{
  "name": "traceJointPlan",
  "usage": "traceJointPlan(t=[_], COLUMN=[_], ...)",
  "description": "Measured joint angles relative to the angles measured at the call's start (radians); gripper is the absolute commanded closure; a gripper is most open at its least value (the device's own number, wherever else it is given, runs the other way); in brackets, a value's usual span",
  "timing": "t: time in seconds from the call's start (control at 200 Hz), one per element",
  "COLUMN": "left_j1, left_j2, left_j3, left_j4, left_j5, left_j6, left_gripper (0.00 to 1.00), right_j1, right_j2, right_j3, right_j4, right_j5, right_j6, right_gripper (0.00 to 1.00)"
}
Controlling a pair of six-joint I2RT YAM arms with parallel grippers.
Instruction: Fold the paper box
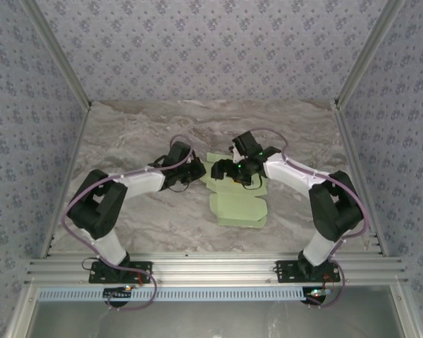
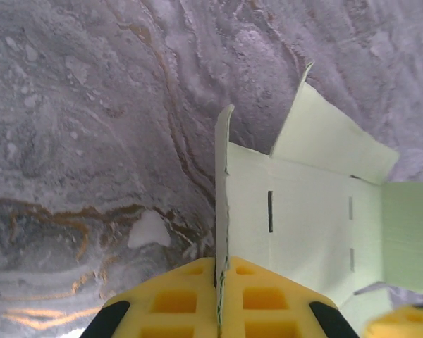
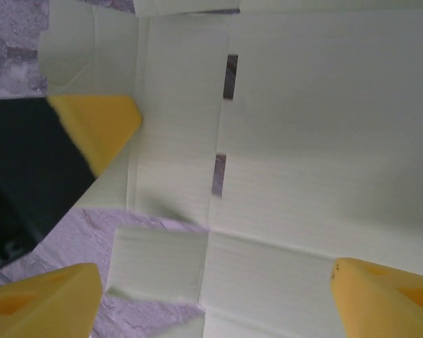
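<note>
- Nearest the arm bases: paper box (image 1: 237, 203) flat on the marble table (image 1: 127, 141), between the two arms and a little closer to the right one.
- Long axis running from the near edge away toward the back wall, slightly slanted; near end lying flat, well apart from both grippers.
- Farther out, at the card's far-left edge: left gripper (image 1: 196, 171) clenched on a side flap (image 2: 222, 176). In the left wrist view, yellow fingers (image 2: 268, 299) pressed together with the flap's edge pinched between them, the flap standing upright off the main panel (image 2: 310, 211).
- Just beside it, reaching in from the right over the same far end: right gripper (image 1: 224, 169) released, jaws spread wide and grasping nothing. In the right wrist view, slotted panel (image 3: 324, 141) directly below the gap; cannot tell whether any fingertip touches it.
- Likely step: raising the left wall along its crease, which runs with the long axis. Card lies right of the left fingers and straight under the right ones, so holding the base panel down probably falls to the right arm.
</note>
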State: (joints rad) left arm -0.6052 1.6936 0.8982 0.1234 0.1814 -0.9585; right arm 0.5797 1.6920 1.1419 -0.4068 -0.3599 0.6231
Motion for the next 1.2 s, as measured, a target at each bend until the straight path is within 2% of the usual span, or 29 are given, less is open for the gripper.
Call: traceJointPlan(t=[0.24,0.38,0.67,0.82,0.879,1.199], left_j1=[-0.007,-0.011,-0.02,-0.02,-0.023,-0.031], left_j2=[-0.104,-0.122,-0.132,-0.153,-0.156,-0.175], left_j3=[-0.103,-0.136,-0.137,-0.137,-0.137,-0.139], left_j4=[0.063,0.076,0.085,0.078,0.073,0.062], left_j5=[-0.031,-0.041,-0.048,-0.06,-0.071,-0.103], left_j6=[-0.138,-0.176,-0.203,-0.199,-0.19,-0.065], left_gripper=[1.0,1.0,1.0,1.0,1.0,1.0], right_j1=[0.109,0.151,0.158,0.166,0.164,0.052], right_j2=[0.031,0.031,0.03,0.03,0.026,-0.035], right_j3=[0.002,0.002,0.002,-0.008,-0.018,-0.108], right_j4=[0.037,0.062,0.075,0.08,0.085,0.11], right_j5=[0.085,0.102,0.13,0.153,0.146,0.093], right_j6=[-0.142,-0.169,-0.176,-0.189,-0.179,-0.122], right_gripper=[0.17,0.17,0.18,0.3,0.32,0.35])
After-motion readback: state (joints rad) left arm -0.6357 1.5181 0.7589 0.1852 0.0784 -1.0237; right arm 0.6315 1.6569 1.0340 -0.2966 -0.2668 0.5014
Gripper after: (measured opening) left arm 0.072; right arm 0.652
